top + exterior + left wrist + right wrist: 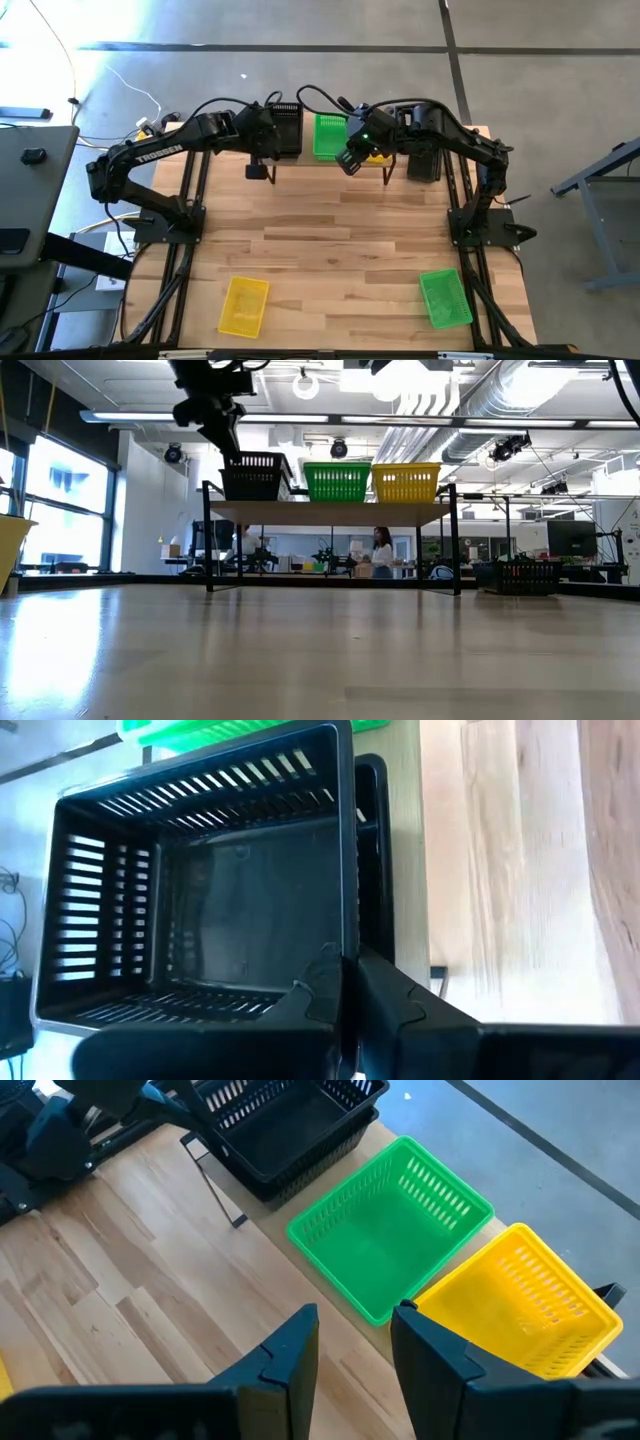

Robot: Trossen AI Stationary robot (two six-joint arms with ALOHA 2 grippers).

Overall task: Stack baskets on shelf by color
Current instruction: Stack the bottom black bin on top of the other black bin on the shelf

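Observation:
The shelf (330, 510) stands at the table's far edge and carries, from left to right, black baskets (255, 475), a green basket (337, 481) and a yellow basket (406, 482). One black basket (200, 900) sits nested in another, whose rim (372, 840) shows beside it. My left gripper (350, 985) is at this stack's near left corner, shut on the top basket. My right gripper (355, 1340) hovers open above the shelf's near edge, in front of the green basket (390, 1240) and the yellow basket (520, 1300). My left gripper holds the top black basket by its near short wall (345, 945), close to the left corner. One finger (310, 995) is inside the basket and the other outside. The fingers come from above, slanting from the table's left. The basket sits level, nested in the black basket under it.
On the tabletop lie a yellow basket (243, 305) near the left front, a green basket (445, 297) near the right front, and a black basket (425, 160) right of the shelf. The table's middle holds nothing. People and desks show in the room beyond.

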